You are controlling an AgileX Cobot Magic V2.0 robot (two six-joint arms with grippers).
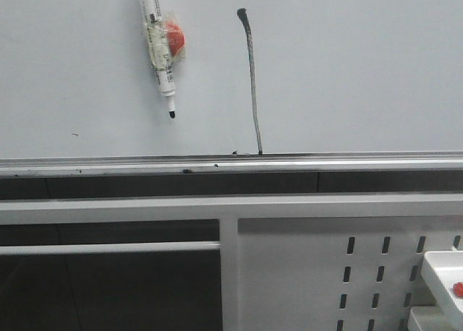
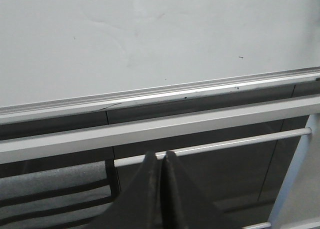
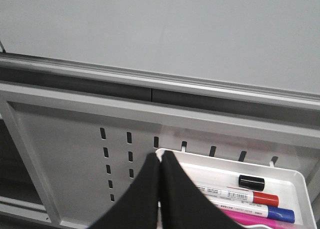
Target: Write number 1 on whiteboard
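The number 1 (image 1: 252,78) is a long dark, nearly vertical stroke with a small hook at its top, on the pale whiteboard (image 1: 347,71). It runs down to the silver rail (image 1: 231,163). A white marker (image 1: 159,45) with a black tip hangs on the board left of the stroke, taped to a red magnet (image 1: 176,38). Neither gripper shows in the front view. My left gripper (image 2: 159,156) is shut and empty below the rail. My right gripper (image 3: 160,158) is shut and empty, in front of a white tray (image 3: 295,181).
The tray holds red (image 3: 240,194), blue and pink markers and a loose black cap (image 3: 251,182); its corner shows in the front view (image 1: 443,280). A white perforated panel (image 1: 318,273) with slots and grey frame bars (image 1: 108,209) sit below the board.
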